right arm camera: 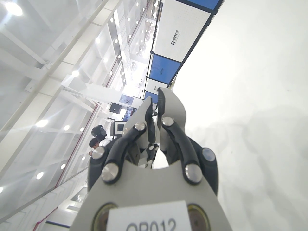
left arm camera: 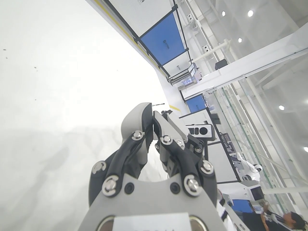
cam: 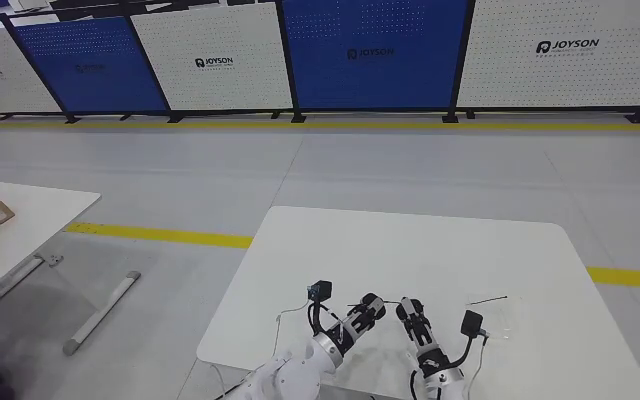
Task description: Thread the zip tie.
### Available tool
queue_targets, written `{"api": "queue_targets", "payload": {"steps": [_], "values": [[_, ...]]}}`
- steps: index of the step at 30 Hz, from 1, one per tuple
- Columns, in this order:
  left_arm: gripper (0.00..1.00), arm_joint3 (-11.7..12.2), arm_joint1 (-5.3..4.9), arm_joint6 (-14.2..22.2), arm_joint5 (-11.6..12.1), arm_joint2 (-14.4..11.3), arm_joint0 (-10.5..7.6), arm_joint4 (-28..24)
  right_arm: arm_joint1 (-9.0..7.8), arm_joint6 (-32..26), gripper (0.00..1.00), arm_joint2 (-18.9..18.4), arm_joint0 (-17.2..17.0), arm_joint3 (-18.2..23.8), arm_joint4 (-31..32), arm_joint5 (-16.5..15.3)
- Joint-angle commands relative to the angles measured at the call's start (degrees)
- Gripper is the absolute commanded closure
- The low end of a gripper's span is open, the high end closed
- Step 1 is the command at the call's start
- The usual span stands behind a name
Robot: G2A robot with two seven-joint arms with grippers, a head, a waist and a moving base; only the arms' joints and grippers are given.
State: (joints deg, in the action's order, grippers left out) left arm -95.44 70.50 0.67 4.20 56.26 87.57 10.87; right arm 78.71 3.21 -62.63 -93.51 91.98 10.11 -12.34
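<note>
The left pincer (left arm camera: 152, 108) and the right pincer (right arm camera: 155, 97) are held side by side above the near edge of the white table (cam: 400, 250). The fingers of each are pressed together, with a thin black zip tie held between those of the left. Another black zip tie (cam: 488, 299) lies flat on the table at the right pincer's outer side, apart from both. It is judged not yet picked up, and it has probably been laid straight so that either end can be pinched.

White table (cam: 400, 250), blk zip tie (cam: 487, 299).
</note>
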Motion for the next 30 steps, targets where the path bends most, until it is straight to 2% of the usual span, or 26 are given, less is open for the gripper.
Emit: {"api": "queue_targets", "payload": {"steps": [1, 6, 9, 11, 20, 26, 30], "values": [[1.0, 0.1, 0.01, 0.1, 0.1, 0.0, 0.01, 0.1, 0.01, 0.0, 0.57, 0.0, 0.0, 0.0, 0.1, -0.1], [1.0, 0.0, 0.03, 0.1, 0.1, 0.0, 0.07, -0.1, 0.03, 0.1, 0.55, 0.0, 0.0, -0.2, 0.4, -0.5], [1.0, 0.0, 0.06, 0.1, 0.0, 0.0, 0.04, -0.2, 0.06, 0.4, 0.56, 0.1, 0.0, -0.3, 0.8, -0.8], [1.0, 0.1, 0.09, 0.0, -0.2, 0.1, -0.04, -0.4, 0.08, 0.7, 0.6, 0.0, -0.1, -0.3, 0.7, -1.2], [1.0, 0.6, 0.18, 0.3, -0.6, 0.3, -0.32, -1.5, 0.1, 1.1, 0.62, -0.4, -0.4, -0.4, 0.5, -1.8], [1.0, 0.2, 0.05, 0.6, 0.2, 0.0, 0.03, 0.9, 0.04, 1.1, 0.67, -0.7, -0.7, -0.1, 1.1, -1.7], [1.0, 0.1, -0.08, 0.4, 0.5, -0.3, 0.3, 3.5, 0.06, 1.2, 0.65, -0.7, -0.7, 0.1, 1.5, -1.4]]}}
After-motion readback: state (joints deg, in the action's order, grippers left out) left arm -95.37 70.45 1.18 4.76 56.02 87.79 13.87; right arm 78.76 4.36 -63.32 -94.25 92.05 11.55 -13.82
